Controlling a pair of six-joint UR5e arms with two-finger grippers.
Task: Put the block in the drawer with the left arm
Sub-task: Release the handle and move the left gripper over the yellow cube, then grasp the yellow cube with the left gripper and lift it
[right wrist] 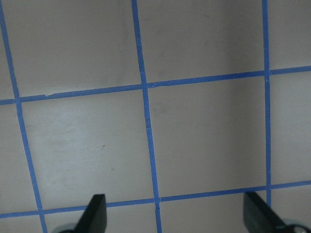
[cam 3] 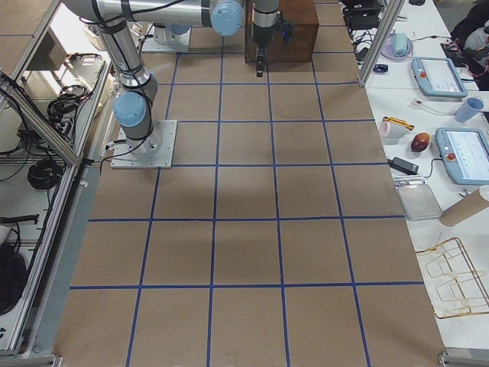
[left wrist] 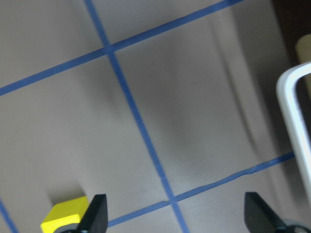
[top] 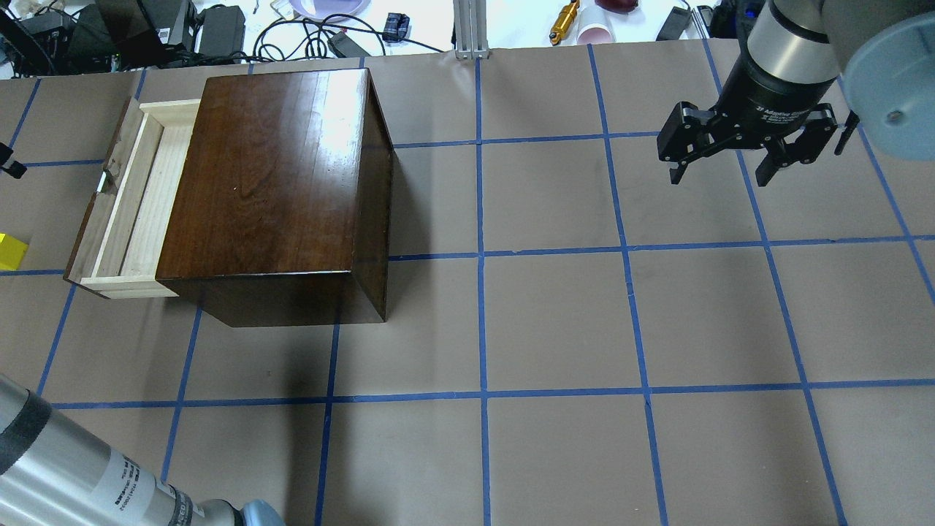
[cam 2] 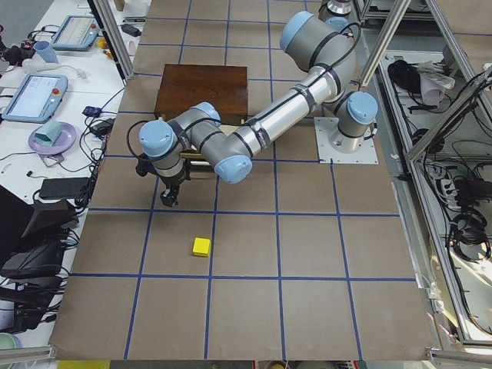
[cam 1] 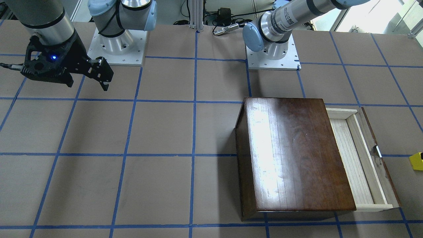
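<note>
The yellow block lies on the table, apart from the drawer front; it also shows at the frame edges in the front-facing view and the overhead view. The drawer stands pulled open from the dark-brown box, and its pale tray is empty. My left gripper hovers just outside the drawer front. In its wrist view it is open, with the block beside one fingertip and the metal pull at right. My right gripper is open and empty, far from the box.
Blue tape lines grid the brown table. Cables, chargers and cups lie beyond the table's far edge. Both arm base plates sit at the robot's side. The left arm's forearm reaches around the box.
</note>
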